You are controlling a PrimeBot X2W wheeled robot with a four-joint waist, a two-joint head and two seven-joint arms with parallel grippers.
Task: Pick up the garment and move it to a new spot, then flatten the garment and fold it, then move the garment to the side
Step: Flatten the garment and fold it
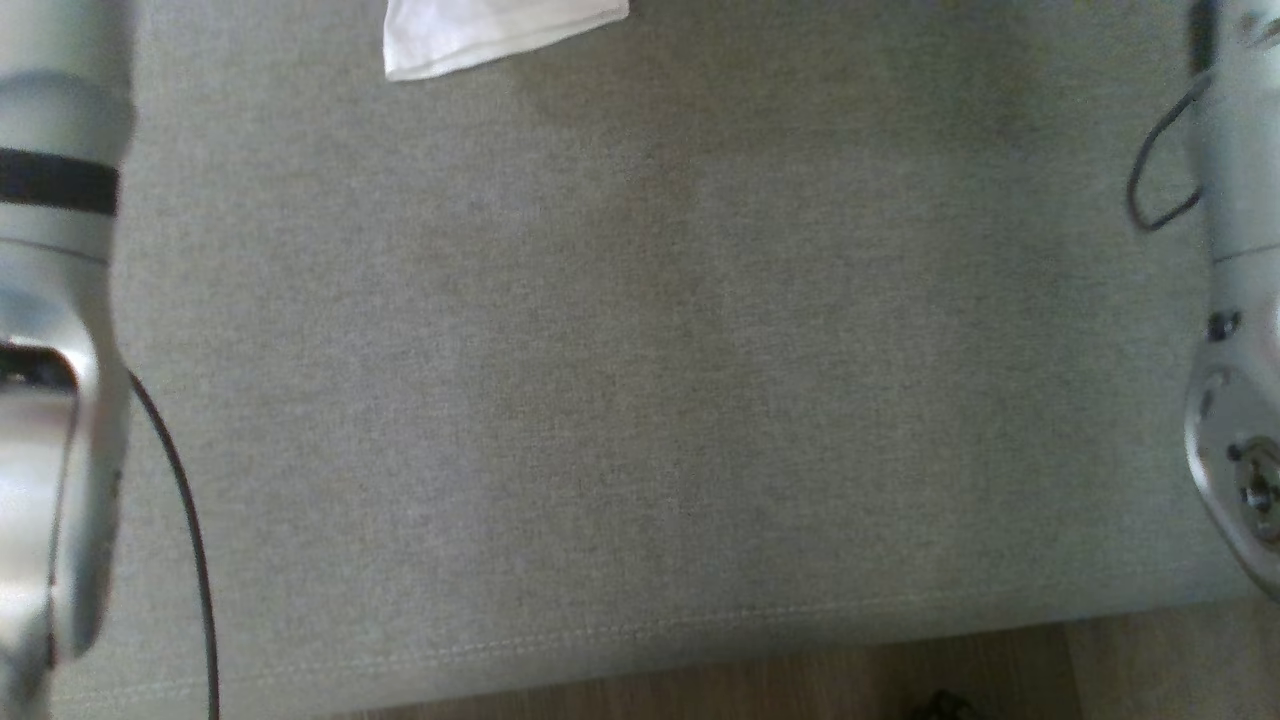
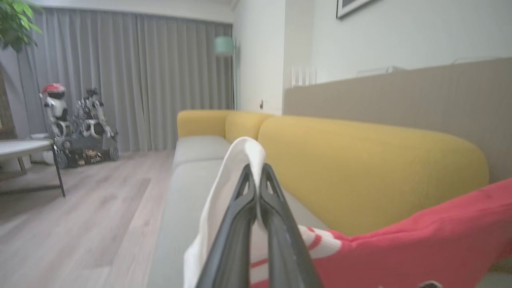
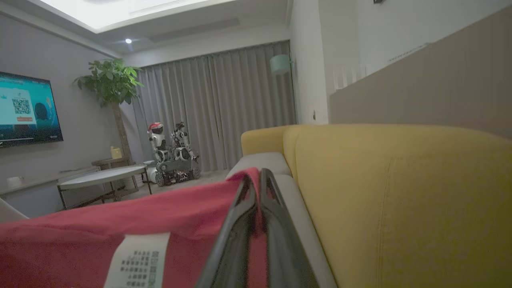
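Red and white cloth, the garment (image 2: 420,236), was held in both grippers above a grey sofa seat (image 1: 640,350). Nearest, the left gripper (image 2: 257,171) had its jaws closed tight on a fold of white hem. The right gripper (image 3: 255,178) had its jaws closed tight on a red edge, with a white care label (image 3: 138,260) at its 7 o'clock. From the head camera, pale forearms (image 1: 60,300) stood at 9 and 3 o'clock, and a white cloth corner (image 1: 480,35) hung in at 12 o'clock, probably the same garment. Beyond the seat ran a yellow backrest (image 3: 400,192).

As I judged it, each grip took only a thin edge. A sharp pull apart or a quick swing could slip the cloth from one side and drop it in a heap.

The garment's middle was cut off from sight. I could not tell what kind it was, nor how much slack hung between the arms.
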